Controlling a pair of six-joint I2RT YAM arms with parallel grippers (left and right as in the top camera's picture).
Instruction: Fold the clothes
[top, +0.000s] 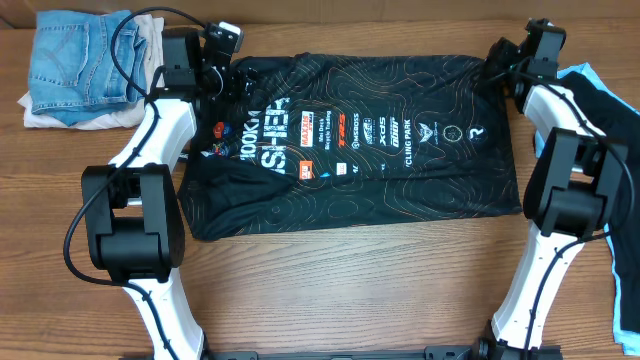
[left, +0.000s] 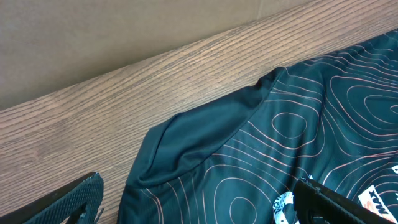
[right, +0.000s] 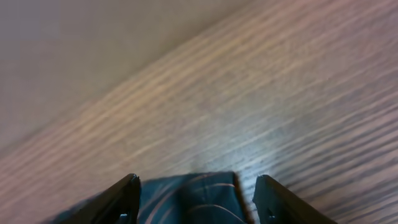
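Note:
The clothes here are chiefly a black jersey (top: 380, 170) with thin contour lines and sponsor logos, lying flat across the table with its left part folded over. My left gripper (top: 224, 82) is at the jersey's far left corner. Its fingers are wide open and straddle the jersey's edge (left: 280, 143), gripping nothing. My right gripper (top: 497, 68) is at the far right corner. In the right wrist view its fingers stand apart around the jersey corner (right: 186, 199), with a gap showing on the right side. A black-and-light-blue garment (top: 612, 105) lies at the right edge.
A stack of blue jeans (top: 75, 55) on a white cloth sits at the table's far left corner. The wooden table (top: 350, 285) shows bare in front of the jersey. A brown wall (left: 124, 31) runs close behind the table's far edge.

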